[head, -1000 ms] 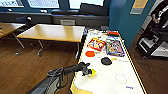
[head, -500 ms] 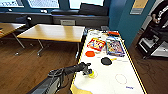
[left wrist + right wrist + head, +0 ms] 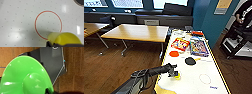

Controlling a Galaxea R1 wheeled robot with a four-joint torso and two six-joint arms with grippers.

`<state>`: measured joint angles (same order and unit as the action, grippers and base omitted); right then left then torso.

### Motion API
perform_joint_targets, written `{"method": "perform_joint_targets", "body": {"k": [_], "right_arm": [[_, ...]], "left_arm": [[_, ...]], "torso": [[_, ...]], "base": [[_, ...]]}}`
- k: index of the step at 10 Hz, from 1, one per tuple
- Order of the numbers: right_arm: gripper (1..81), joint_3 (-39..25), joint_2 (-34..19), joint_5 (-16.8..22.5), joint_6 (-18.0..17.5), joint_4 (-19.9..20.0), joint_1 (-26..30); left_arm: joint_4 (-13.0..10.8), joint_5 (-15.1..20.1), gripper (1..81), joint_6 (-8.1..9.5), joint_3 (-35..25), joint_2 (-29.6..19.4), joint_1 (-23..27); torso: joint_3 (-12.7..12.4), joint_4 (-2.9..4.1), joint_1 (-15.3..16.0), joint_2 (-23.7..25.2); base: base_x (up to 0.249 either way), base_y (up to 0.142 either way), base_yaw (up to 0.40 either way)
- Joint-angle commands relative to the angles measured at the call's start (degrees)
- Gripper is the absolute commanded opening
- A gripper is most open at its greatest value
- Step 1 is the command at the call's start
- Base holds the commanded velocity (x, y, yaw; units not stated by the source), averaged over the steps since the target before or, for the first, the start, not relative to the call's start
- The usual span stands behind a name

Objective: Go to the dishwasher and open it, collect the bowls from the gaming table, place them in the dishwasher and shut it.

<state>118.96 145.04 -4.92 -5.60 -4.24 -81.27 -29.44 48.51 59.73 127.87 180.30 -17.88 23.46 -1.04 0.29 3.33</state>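
Yellow bowl [image 3: 65, 38] between left gripper [image 3: 174, 73] fingers, over gaming table [image 3: 214, 75].

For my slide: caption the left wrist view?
Left gripper holding small yellow plastic bowl above white perforated table top, beside red circle.

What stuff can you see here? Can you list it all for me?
Gaming table: one, white top, yellow rim, in front of the robot.
Yellow bowl: one, at the left gripper, by the table's red circle.
Green bowl: one, lime, close under the right wrist camera.
Round pieces: two, red and black, mid-table.
Picture boxes: two, colourful, far end.
Wooden table: one, left.
Person: one, far right.
Left gripper: dark, above the table.
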Motion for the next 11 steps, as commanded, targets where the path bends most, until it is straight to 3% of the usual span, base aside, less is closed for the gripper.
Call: {"method": "perform_joint_targets", "body": {"k": [1, 3, 5, 8, 11], "right_arm": [[1.0, -0.41, -1.84, 3.69, 0.15, -0.86, 0.54], [1.0, -0.49, -1.66, 3.69, 0.15, -0.86, 0.8], [1.0, -0.41, -1.75, 3.69, 0.15, -0.76, 0.81], [1.0, -0.4, -1.75, 3.61, 0.15, -0.68, 0.8], [1.0, -0.23, -2.27, 2.9, -0.11, -0.42, 0.27]], "left_arm": [[-0.17, -6.04, 1.0, -0.23, -29.37, -14.4, 12.74], [-0.18, -8.88, 1.0, -0.14, -45.0, -25.47, 12.3], [-0.35, -15.62, 1.0, -1.52, -52.77, -34.42, 9.86], [-0.35, -16.33, 1.0, -7.86, -60.7, -45.52, 1.85], [-0.35, -22.74, 1.0, -12.61, -65.98, -57.64, -5.44]], "torso": [[0.0, 0.0, 0.0, 0.0], [0.0, 0.0, 0.0, 0.0], [0.0, 0.0, 0.0, 0.0], [0.0, 0.0, 0.0, 0.0], [0.0, 0.0, 0.0, 0.0]], "base": [[0.0, 0.0, 0.0], [0.0, 0.0, 0.0], [0.0, 0.0, 0.0], [0.0, 0.0, 0.0], [0.0, 0.0, 0.0]]}}
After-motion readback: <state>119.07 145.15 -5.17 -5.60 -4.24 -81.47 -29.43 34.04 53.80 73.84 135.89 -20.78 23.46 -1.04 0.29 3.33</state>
